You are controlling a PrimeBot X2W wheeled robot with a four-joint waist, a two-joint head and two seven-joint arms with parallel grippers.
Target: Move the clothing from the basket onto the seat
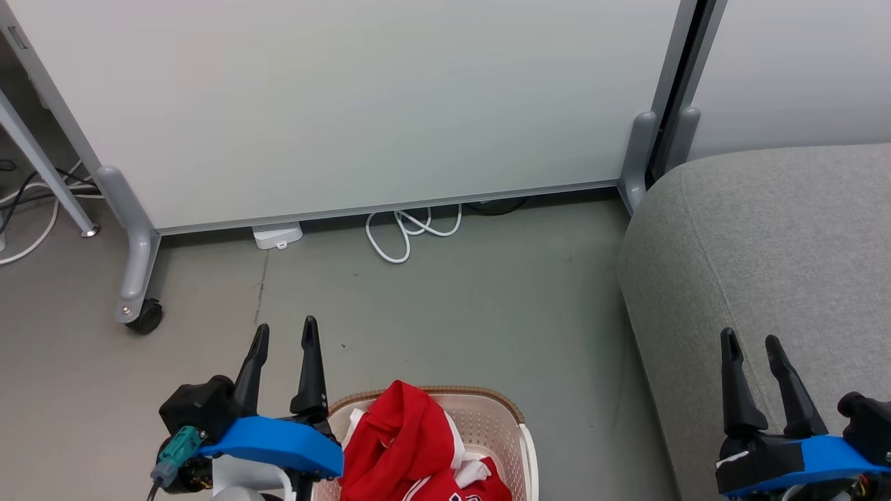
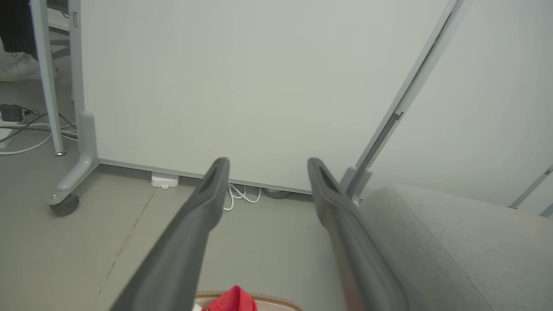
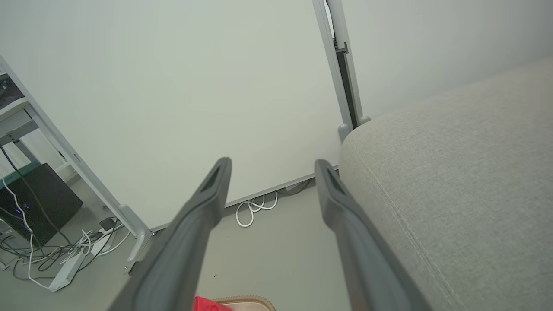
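- Head view: my left gripper (image 1: 285, 324) hovers just left of the basket (image 1: 511, 410), and my right gripper (image 1: 750, 336) hangs over the near edge of the seat (image 1: 766, 236). Both pairs of jaws stand wide apart, holding nothing. The clothing (image 1: 404, 445) lies heaped in the basket, with one red fold rising above the brown rim.
- I judge the clothing soft, light and limp. It should drape and trail, so I would pinch that raised fold and lift high to clear the rim. The basket looks light and may drag along.
- A rolling partition panel (image 1: 348, 104) stands behind, with a white cable (image 1: 407, 233) coiled at its foot. The floor between the basket and the seat is bare, so nothing blocks the way.
- Left wrist view: my fingers are spread, the red peak sits at the bottom edge and the seat lies to the right. The pale shape (image 2: 17, 67) at the top left may be a shoe, but it is too small to tell.
- Right wrist view: my fingers are apart, with the seat close beside one of them. Loose cables (image 3: 56, 259) and a dark box (image 3: 34, 198) lie well apart.
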